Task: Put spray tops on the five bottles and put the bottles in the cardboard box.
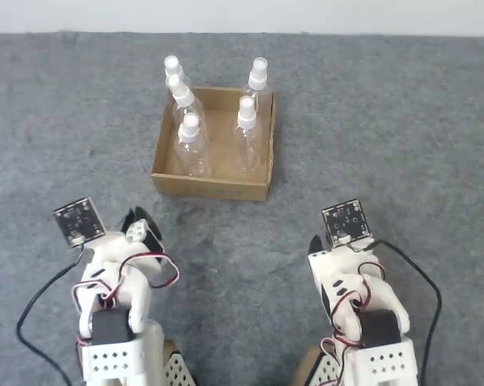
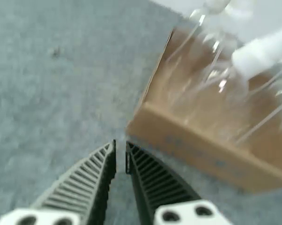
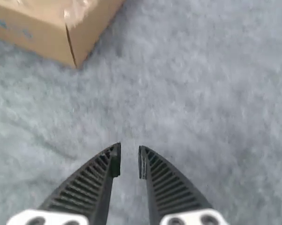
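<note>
The cardboard box sits at the middle back of the grey carpet. Several clear bottles stand upright inside it, each with a white spray top. My left gripper is moving low near the front left, short of the box, shut with nothing between its fingers. In the left wrist view the gripper points at the box's near corner, with bottles and a spray top beyond. My right gripper is moving at the front right. In its wrist view the gripper is shut over bare carpet, the box farther off.
Grey carpet covers the whole table, with open floor on both sides of the box and between the two arms. Black cables trail beside each arm base.
</note>
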Robot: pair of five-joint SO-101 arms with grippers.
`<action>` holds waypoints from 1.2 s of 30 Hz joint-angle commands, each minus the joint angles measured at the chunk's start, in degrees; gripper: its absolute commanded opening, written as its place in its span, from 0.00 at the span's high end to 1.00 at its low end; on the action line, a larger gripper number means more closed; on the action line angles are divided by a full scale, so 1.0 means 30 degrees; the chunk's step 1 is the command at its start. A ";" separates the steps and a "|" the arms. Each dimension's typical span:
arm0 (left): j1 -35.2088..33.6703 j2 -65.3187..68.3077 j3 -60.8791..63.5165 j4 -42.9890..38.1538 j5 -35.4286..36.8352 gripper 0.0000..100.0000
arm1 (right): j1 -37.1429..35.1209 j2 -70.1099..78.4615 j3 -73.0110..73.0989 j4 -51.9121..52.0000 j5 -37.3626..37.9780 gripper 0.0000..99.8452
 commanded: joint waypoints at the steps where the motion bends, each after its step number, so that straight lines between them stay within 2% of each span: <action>1: 0.0000 -0.0322 -0.0249 0.2725 -0.0147 0.96 | 0.0190 -0.0308 0.0410 0.1538 0.0234 0.99; 9: -0.0029 -0.0322 -0.0249 0.4659 -0.0147 0.96 | 0.0190 -0.0308 0.0410 0.5231 0.0176 0.99; 17: -0.0029 -0.0322 -0.0249 0.6330 -0.0059 0.96 | 0.0190 -0.0308 0.0410 0.5172 0.0205 0.99; 21: -0.0088 -0.0322 -0.0249 0.6300 0.0000 0.96 | 0.0161 -0.0308 0.0410 0.5172 0.0205 0.99; 28: -0.2637 -0.0322 -0.0249 0.6300 -0.0059 0.96 | 0.0132 -0.0308 0.0410 0.5172 0.0205 0.99; 36: -0.2784 -0.0322 -0.0249 0.6300 -0.0029 0.96 | 0.0132 -0.0308 0.0410 0.5172 0.0205 0.99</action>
